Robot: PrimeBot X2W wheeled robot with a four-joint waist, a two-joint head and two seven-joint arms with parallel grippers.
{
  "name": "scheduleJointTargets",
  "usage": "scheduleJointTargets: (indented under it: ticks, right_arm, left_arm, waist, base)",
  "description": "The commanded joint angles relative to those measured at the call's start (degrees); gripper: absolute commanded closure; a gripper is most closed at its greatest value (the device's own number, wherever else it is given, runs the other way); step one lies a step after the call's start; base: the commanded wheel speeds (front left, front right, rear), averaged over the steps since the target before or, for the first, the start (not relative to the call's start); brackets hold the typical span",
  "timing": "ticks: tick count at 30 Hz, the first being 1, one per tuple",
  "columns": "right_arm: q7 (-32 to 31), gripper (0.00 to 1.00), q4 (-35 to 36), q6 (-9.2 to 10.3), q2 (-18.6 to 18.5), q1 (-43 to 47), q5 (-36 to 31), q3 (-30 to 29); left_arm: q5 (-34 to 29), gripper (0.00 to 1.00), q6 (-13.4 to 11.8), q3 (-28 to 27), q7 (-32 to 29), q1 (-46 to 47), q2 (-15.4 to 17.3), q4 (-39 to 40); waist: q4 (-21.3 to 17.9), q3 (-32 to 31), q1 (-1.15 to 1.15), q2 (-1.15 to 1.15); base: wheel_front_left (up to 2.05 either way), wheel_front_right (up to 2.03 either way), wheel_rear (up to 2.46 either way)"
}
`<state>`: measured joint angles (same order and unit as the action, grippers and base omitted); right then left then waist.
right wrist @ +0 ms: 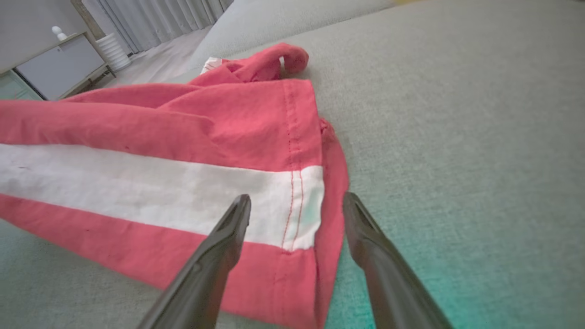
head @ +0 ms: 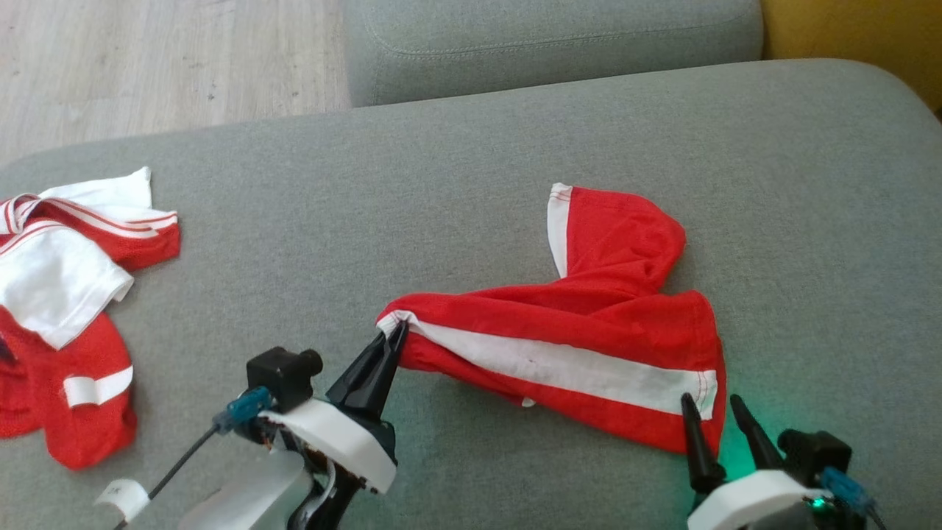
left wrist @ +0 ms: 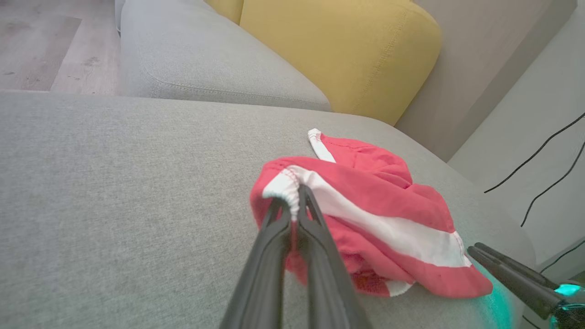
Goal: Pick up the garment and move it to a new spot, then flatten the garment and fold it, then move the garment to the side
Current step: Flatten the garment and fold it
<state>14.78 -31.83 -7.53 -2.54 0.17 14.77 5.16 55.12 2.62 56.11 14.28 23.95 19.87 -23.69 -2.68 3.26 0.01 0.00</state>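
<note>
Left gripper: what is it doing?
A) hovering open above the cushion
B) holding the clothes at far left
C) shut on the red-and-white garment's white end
C: the left gripper is pinched shut on the gathered white end of the red-and-white garment.

Open stretch of sofa seat point(head: 294, 243) between garment point(head: 589, 331) and clothes pile point(head: 66, 294) at left; more beyond garment, bounded by grey cushion point(head: 552, 44).

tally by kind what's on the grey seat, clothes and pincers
garment, red with a white stripe: 1
heap of red and white clothes, pieces hard to tell apart: 1
pincers: 2 (left pincer shut on the garment, right pincer open)
total: 4
</note>
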Motion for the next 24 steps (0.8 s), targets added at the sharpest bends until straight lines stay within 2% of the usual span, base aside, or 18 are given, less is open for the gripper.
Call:
scheduleJointTargets:
  ticks: [1,7,13,14,16,17,20,24]
  right_arm:
    - [0.2,0.0,0.1,0.04,-0.3,-3.0,1.2,2.0]
    - [0.2,0.0,-6.7,0.04,-0.3,-7.4,5.9,5.2]
    - [0.2,0.0,-9.4,0.04,-0.4,-9.2,8.3,6.8]
    - [0.2,0.18,-9.5,0.04,-0.6,-9.4,8.6,7.2]
    - [0.2,0.85,-9.3,0.04,-0.9,-9.6,9.1,7.6]
    - [0.2,1.0,-9.1,0.04,-1.0,-9.5,9.3,7.8]
    - [0.2,1.0,-7.6,0.04,-1.7,-8.8,9.4,7.2]
    - [0.2,1.0,-1.1,0.04,-2.3,-8.2,8.5,3.5]
  left_arm:
    - [-0.8,1.0,0.5,-3.0,0.7,1.7,0.7,1.5]
    - [-2.2,1.0,1.3,-4.3,0.7,0.7,-0.2,0.7]
    - [-2.8,1.0,1.9,-4.4,0.7,0.5,-0.9,-0.1]
    - [-2.9,1.0,2.0,-4.4,0.7,0.5,-1.0,-0.3]
    - [-3.0,1.0,2.2,-4.5,0.7,0.4,-1.3,-0.7]
    - [-3.2,1.0,2.3,-4.6,0.7,0.3,-1.4,-0.9]
    - [-3.8,1.0,2.5,-5.0,0.7,0.0,-1.7,-1.2]
    - [-5.9,1.0,2.8,-6.9,0.7,1.2,-1.7,-0.2]
  waist:
    - [0.0,0.1,-0.01,0.0]
    - [0.0,0.5,-0.01,0.0]
    - [0.5,0.5,-0.01,0.0]
    - [0.6,0.4,-0.01,0.0]
    - [0.7,0.2,-0.01,0.0]
    - [0.8,0.0,-0.01,0.0]
    - [0.9,-0.7,-0.01,0.0]
    - [0.9,-1.3,-0.01,0.0]
  base:
    - [0.0,0.0,0.0]
    - [0.0,0.0,0.0]
    - [0.0,0.0,0.0]
    - [0.0,0.0,0.0]
    - [0.0,0.0,0.0]
    - [0.0,0.0,0.0]
    - [0.0,0.0,0.0]
    - [0.0,0.0,0.0]
